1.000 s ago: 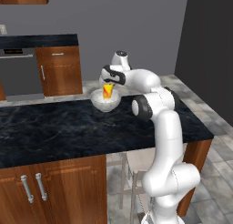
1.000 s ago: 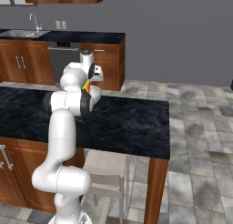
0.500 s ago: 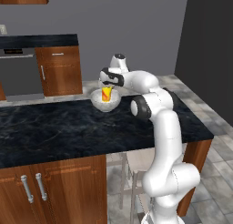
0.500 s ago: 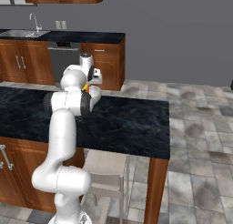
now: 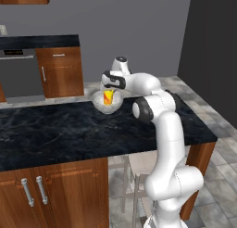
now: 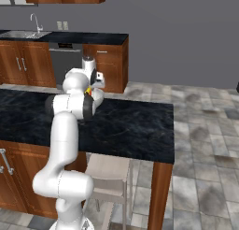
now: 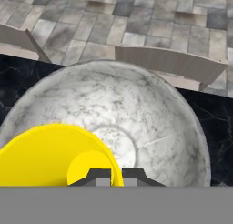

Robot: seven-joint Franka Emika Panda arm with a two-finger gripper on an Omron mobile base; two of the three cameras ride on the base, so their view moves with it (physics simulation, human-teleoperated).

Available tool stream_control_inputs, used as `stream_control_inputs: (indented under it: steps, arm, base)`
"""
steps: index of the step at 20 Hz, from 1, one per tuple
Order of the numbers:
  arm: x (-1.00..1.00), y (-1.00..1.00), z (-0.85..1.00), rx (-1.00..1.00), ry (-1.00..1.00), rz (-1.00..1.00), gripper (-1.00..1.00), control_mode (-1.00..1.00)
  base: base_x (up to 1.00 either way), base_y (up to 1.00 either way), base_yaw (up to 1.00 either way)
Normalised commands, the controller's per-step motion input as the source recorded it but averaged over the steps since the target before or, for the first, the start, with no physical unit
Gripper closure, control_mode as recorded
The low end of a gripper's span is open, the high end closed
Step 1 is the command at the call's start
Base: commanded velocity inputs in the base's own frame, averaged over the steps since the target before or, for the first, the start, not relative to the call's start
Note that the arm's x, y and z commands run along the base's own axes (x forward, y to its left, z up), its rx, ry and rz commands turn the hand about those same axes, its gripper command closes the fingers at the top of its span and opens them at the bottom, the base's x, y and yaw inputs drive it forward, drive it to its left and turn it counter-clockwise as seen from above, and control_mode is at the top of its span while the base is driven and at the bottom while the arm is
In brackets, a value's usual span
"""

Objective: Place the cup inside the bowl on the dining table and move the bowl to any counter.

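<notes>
The hand (image 5: 109, 85) pinches the rim of the cup (image 5: 108, 97), its fingers pressed nearly together on the thin wall. The cup, a smooth yellow cylinder with a red-orange mark, sits tilted inside the bowl (image 5: 107, 103). The bowl is round, deep, whitish-grey with marbled veining, and stands near the far edge of the glossy black, white-veined counter (image 5: 69, 134) over brown wood cabinet doors (image 5: 55, 194).
</notes>
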Motion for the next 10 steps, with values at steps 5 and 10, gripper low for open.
stream_control_inputs:
  steps: [5,10]
  arm:
    - [0.12,0.00,-0.09,0.00,0.00,0.00,1.00,-1.00]
    - [0.17,0.00,-0.07,0.00,0.00,0.00,1.00,-1.00]
  base:
    - [0.00,0.00,0.00]
    - [0.00,0.00,0.00]
